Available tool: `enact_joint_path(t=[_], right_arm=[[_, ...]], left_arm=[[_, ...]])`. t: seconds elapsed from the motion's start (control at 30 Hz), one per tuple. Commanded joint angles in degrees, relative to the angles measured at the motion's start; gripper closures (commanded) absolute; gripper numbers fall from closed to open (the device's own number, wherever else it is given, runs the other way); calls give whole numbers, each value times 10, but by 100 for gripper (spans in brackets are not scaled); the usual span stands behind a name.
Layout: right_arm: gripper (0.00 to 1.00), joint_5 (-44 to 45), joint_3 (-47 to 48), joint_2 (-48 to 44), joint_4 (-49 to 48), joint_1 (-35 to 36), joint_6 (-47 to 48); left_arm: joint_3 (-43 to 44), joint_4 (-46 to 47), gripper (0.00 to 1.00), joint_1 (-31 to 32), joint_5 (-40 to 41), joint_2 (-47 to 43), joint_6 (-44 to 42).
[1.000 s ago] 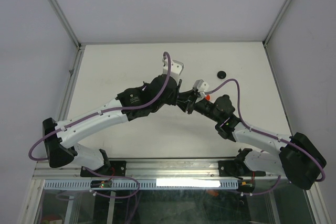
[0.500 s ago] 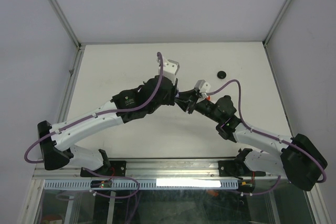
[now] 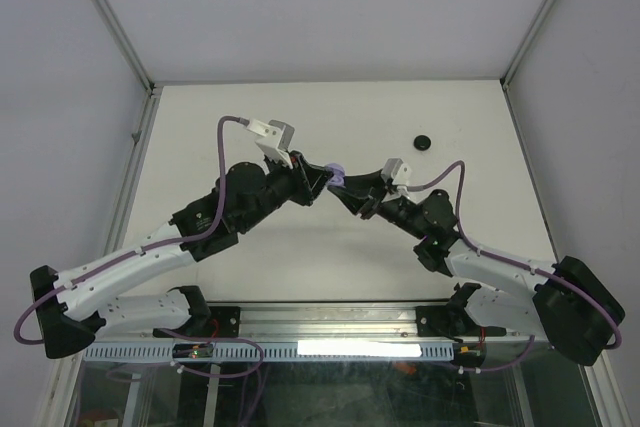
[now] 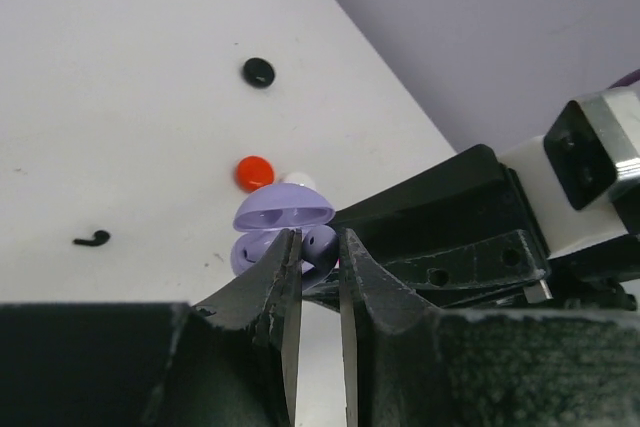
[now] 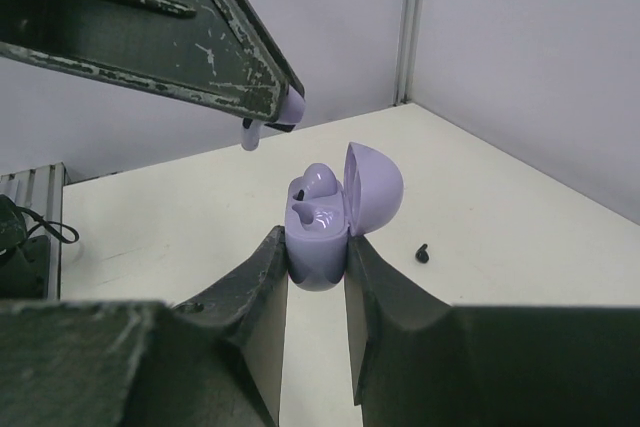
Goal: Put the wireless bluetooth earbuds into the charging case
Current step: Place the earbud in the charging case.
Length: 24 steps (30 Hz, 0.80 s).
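Note:
My right gripper [image 5: 317, 247] is shut on the body of a lilac charging case [image 5: 318, 237], held upright above the table with its lid open. One lilac bud appears to sit in the case's far socket. My left gripper [image 4: 320, 243] is shut on a lilac earbud [image 4: 321, 244], pinched at its fingertips just beside the open case [image 4: 262, 229]. In the right wrist view that earbud [image 5: 268, 123] hangs from the left fingers [image 5: 240, 77], up and to the left of the case. From above, both grippers meet at the case [image 3: 337, 175] over the table's middle.
A black earbud [image 4: 92, 239] [image 5: 423, 252] lies loose on the white table. A black round case [image 3: 423, 142] [image 4: 258, 72] sits at the back right. A red round case [image 4: 253, 172] and a white one [image 4: 298, 179] lie below the grippers.
The left arm has risen a little and turned its wrist, so the lilac case now shows between the two grippers. The left jaws have closed further.

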<state>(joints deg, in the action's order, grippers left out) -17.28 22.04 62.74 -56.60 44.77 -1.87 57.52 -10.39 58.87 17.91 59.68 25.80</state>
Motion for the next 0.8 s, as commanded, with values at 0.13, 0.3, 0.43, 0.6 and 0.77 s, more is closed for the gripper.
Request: enact_joint_path(t=[0.13, 0.3, 0.43, 0.6, 0.77], right_arm=[[100, -16, 1, 3, -96, 3, -11], [100, -26, -2, 5, -115, 3, -15], [100, -23, -8, -4, -117, 3, -14], [100, -25, -12, -10, -121, 3, -15], [100, -26, -13, -14, -127, 4, -15]], left_arm=[[-53, 195, 86, -10, -82, -21, 53], [-61, 230, 86, -12, -100, -2, 67], [-71, 238, 86, -12, -93, -9, 70], [-78, 234, 86, -12, -86, -16, 70], [-88, 229, 86, -12, -76, -20, 68]])
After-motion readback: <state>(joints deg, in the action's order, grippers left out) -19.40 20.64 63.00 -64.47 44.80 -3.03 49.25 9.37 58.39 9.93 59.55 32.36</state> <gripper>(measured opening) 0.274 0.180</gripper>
